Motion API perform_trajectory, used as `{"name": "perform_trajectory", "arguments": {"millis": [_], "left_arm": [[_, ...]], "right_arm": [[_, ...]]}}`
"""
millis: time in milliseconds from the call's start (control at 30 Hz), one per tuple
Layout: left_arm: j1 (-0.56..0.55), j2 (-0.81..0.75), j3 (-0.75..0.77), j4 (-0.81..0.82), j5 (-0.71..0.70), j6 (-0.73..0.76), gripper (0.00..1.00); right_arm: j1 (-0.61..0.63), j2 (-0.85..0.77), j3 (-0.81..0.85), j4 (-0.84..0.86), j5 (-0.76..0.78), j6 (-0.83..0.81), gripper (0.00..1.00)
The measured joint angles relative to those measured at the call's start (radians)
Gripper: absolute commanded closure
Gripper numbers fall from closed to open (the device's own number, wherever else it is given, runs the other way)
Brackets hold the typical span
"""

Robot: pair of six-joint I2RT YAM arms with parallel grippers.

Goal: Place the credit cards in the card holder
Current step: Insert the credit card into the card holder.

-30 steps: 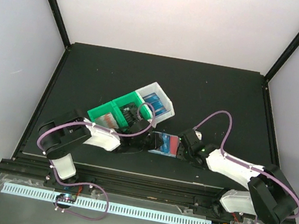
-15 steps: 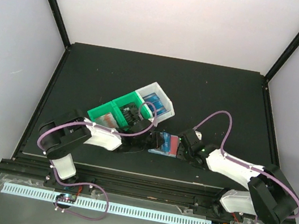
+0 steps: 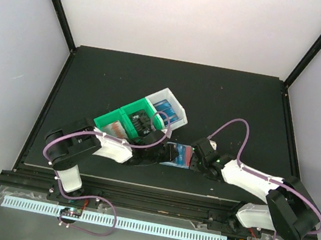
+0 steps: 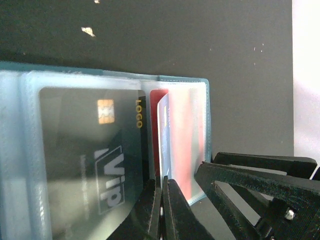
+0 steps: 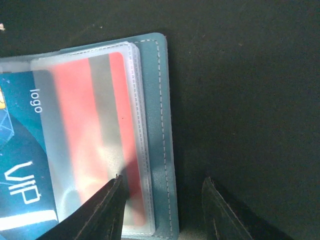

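Observation:
The teal card holder lies open on the black table between my two grippers. In the left wrist view its clear sleeves show a black credit card in a pocket. My left gripper is shut on a thin card, seen edge-on, standing at the opening of the right-hand sleeve over a red card. In the right wrist view my right gripper is open and straddles the holder's stitched edge, one finger over the sleeve with the red card, the other over the table. The blue card beside it is the one my left gripper holds.
A green bin and an adjoining white bin holding blue cards stand just behind the left gripper. The right gripper faces it across the holder. The right gripper's black fingers show at the lower right of the left wrist view.
The left arm has edged to the right, bringing its card closer into the holder. The right arm and the holder have barely moved.

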Motion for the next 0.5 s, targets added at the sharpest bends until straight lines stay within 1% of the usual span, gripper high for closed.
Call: {"name": "perform_trajectory", "arguments": {"millis": [300,500], "left_arm": [[-0.016,0.027,0.004,0.003,0.004,-0.017,0.89],[-0.016,0.072,0.046,-0.006,0.034,0.004,0.76]], "right_arm": [[0.000,-0.003,-0.001,0.004,-0.002,0.002,0.52],[0.000,-0.005,-0.002,0.006,-0.008,0.005,0.51]]}}
